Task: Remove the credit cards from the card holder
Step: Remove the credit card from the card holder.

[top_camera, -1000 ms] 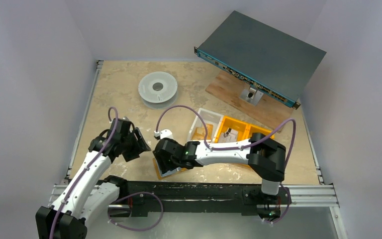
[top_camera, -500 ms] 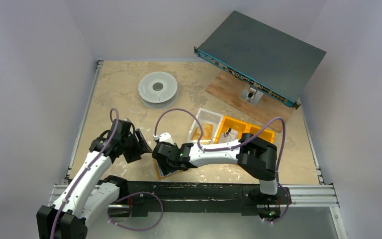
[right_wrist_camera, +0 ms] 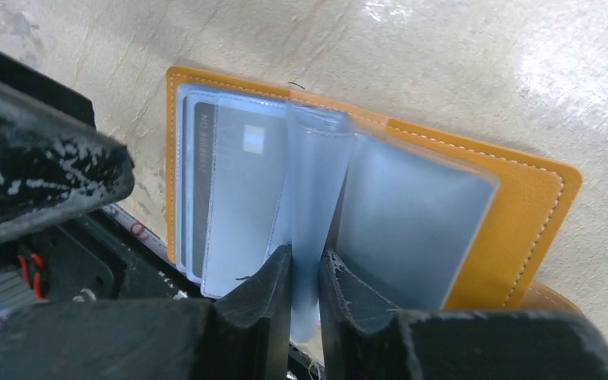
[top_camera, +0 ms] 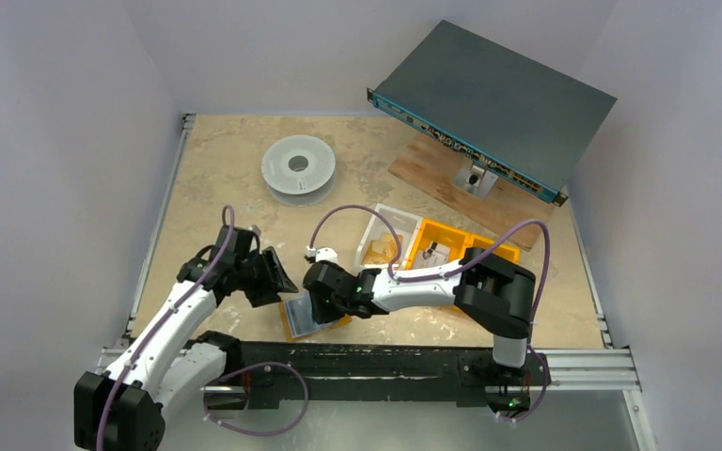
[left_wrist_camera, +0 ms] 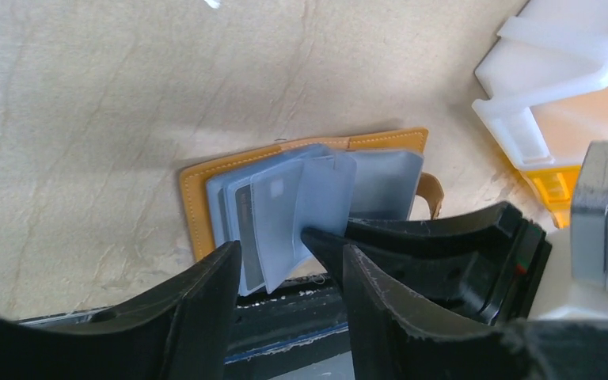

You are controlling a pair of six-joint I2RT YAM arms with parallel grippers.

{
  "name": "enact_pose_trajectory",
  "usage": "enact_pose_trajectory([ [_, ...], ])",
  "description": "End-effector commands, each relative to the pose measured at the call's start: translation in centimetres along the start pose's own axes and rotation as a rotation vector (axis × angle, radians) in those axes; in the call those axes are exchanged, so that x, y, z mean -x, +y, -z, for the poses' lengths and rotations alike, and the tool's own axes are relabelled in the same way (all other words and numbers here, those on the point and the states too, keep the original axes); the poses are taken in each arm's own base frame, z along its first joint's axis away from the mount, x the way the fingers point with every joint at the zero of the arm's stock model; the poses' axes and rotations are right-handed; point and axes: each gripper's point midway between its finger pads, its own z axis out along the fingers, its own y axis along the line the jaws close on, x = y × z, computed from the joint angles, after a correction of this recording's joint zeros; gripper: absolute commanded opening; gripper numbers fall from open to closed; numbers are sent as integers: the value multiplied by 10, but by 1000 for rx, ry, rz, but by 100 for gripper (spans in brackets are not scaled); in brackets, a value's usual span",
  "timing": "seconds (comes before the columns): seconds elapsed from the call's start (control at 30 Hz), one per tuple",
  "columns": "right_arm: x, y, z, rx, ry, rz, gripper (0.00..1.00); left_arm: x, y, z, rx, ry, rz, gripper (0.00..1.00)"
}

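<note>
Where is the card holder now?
In the top view, the card holder lies open at the front of the table, between the left hand and right hand.

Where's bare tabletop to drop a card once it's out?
Bare: left of the white spool up to the table edge; between spool and wooden board. Crowded: around the card holder at the near edge, and by the orange bins.

The right hand (top_camera: 322, 308) sits over the open card holder (top_camera: 296, 316), the left hand (top_camera: 282, 280) just beside it.
</note>
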Motion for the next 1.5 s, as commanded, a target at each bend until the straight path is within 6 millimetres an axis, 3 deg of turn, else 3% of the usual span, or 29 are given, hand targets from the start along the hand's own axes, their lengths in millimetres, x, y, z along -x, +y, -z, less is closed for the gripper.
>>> enact_pose_trajectory([
  [0.0, -19, -9, -2, 65, 66, -101, 14, -8, -10, -6, -57, 31, -51, 47],
  [0.1, -20, -13, -2, 109, 69, -145, 11, -16, -10, -12, -60, 50, -58, 41],
  [0.33, -24, -23, -7, 158, 87, -218, 5, -31, -4, -21, -43, 78, -62, 39],
  [1.2, -24, -26, -10, 161, 89, -230, 4, -52, 5, -46, -21, 144, -49, 30],
  [1.3, -24, -25, -10, 163, 89, -227, 4, -52, 4, -48, -25, 148, -46, 24],
  [1.47, -16, -22, -5, 161, 67, -207, 6, -48, 4, -47, -13, 131, -49, 2],
])
